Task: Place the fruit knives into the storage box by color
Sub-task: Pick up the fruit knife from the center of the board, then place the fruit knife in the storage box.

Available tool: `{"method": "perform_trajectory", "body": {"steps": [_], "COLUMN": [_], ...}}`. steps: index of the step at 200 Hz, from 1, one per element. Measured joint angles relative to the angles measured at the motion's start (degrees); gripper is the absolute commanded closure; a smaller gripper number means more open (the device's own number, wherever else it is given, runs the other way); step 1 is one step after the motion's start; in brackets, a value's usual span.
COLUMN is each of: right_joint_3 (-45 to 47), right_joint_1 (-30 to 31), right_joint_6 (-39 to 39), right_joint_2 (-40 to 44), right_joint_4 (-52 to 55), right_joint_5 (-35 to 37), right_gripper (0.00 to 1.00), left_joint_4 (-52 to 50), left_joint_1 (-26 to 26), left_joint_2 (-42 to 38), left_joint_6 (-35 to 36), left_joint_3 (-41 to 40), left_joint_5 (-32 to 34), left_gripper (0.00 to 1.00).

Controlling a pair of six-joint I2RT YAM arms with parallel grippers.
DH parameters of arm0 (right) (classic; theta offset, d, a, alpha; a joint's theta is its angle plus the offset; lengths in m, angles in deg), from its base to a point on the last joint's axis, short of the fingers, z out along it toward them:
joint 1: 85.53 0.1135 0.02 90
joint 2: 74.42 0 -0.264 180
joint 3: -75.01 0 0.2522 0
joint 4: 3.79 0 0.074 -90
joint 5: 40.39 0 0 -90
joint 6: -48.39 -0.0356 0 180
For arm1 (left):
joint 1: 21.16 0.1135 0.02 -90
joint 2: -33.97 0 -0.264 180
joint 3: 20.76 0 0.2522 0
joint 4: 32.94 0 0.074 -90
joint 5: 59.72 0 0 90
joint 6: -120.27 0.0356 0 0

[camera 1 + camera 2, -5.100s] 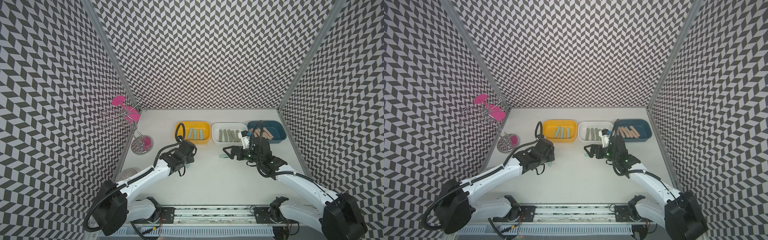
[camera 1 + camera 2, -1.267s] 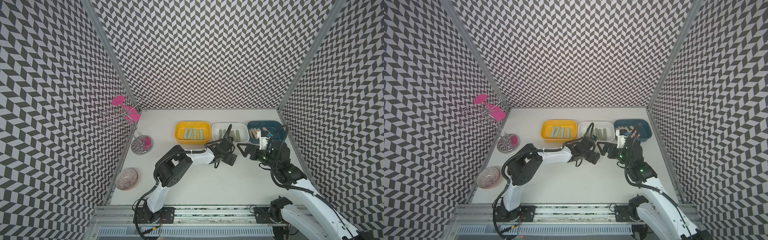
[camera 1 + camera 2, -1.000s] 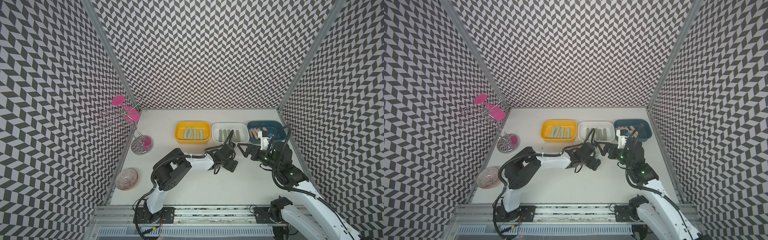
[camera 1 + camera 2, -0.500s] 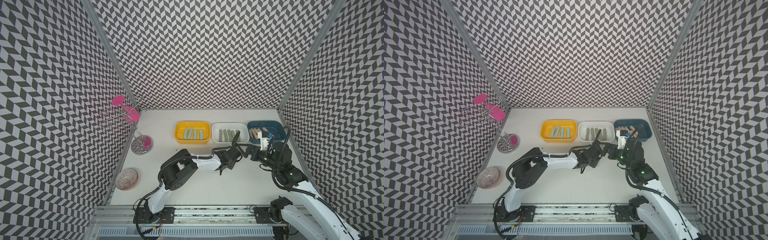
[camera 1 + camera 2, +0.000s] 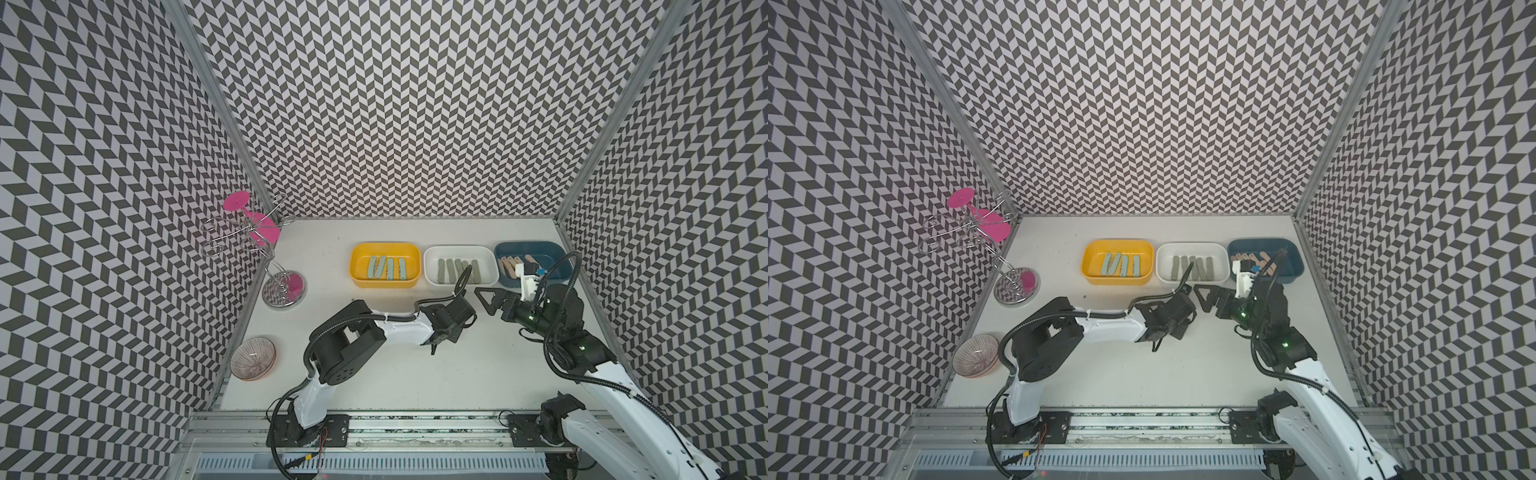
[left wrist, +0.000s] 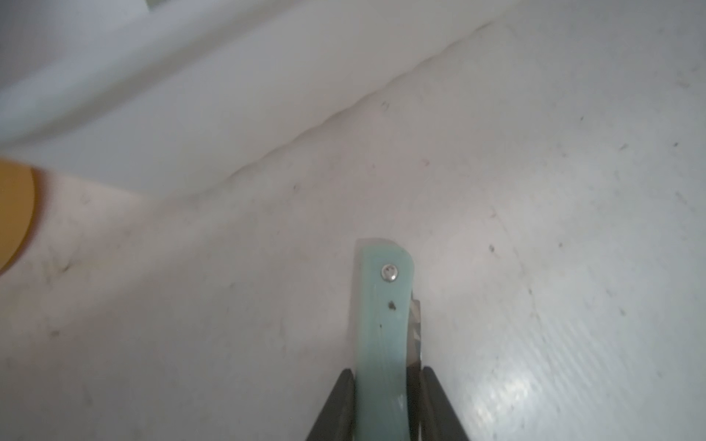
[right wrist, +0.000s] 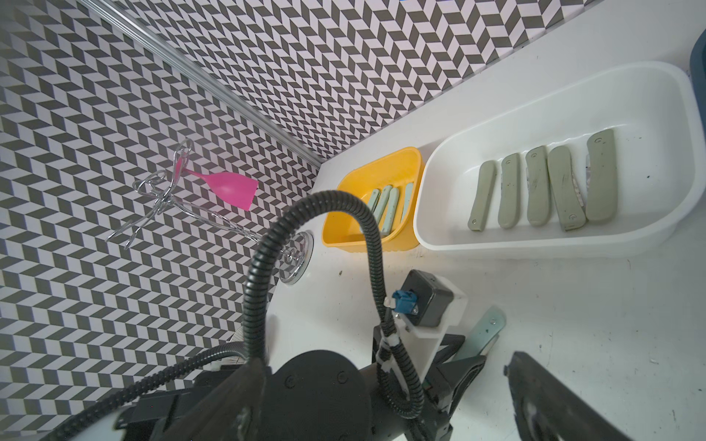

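Grey-black and white chevrons cover the walls around a white tabletop flecked with dark scuffs. Along its far edge, a yellow box carries pale mint-blue fruit knives, a white box sage grey-green knives, and a dark blue box peach-pink knives. The black left tool frames one mint-blue knife with a silver rivet. Near the left edge: a hot-pink goblet on a chrome wire rack, and a pinkish bowl with fine dark radial lines. The left arm and right arm are white and black.
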Motion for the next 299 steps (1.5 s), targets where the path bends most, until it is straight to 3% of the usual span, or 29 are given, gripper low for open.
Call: {"method": "perform_trajectory", "body": {"steps": [57,90,114,148,192,247,299], "right_joint_3": [0.0,-0.07,-1.79,-9.2,-19.21,-23.39,-24.04], "right_joint_1": [0.0,0.9,6.84,16.28,20.79,24.06,24.41], "right_joint_6": [-0.28,-1.31,-1.75,-1.79,-1.88,-2.91,-3.1], "right_joint_2": [-0.96,-6.56,-12.85,-21.77,-33.99,-44.35,-46.9], "right_joint_4": [-1.36,-6.95,-9.11,-12.44,-16.92,-18.93,-19.76], "right_joint_5": [-1.25,-6.38,-6.88,-6.1,-6.14,-6.23,-6.03], "right_gripper": [0.04,0.04,0.04,0.04,0.05,0.05,0.05], "left_joint_4": [0.42,0.39,0.2,0.17,0.46,-1.4,-3.02], "left_joint_1": [3.28,11.54,18.82,29.35,39.45,42.51,44.11], "left_joint_2": [-19.54,-26.29,-27.82,-27.65,-21.57,-11.39,-4.37], "left_joint_6": [-4.24,-4.61,-3.04,0.98,6.14,11.3,13.55], "left_joint_3": [-9.64,-10.64,-10.62,-10.62,-7.13,1.62,6.32], "left_joint_5": [-2.58,-4.55,-5.31,-5.99,-7.96,-9.09,-9.31], "left_gripper": [0.72,0.72,0.72,0.72,0.72,0.72,0.72]}}
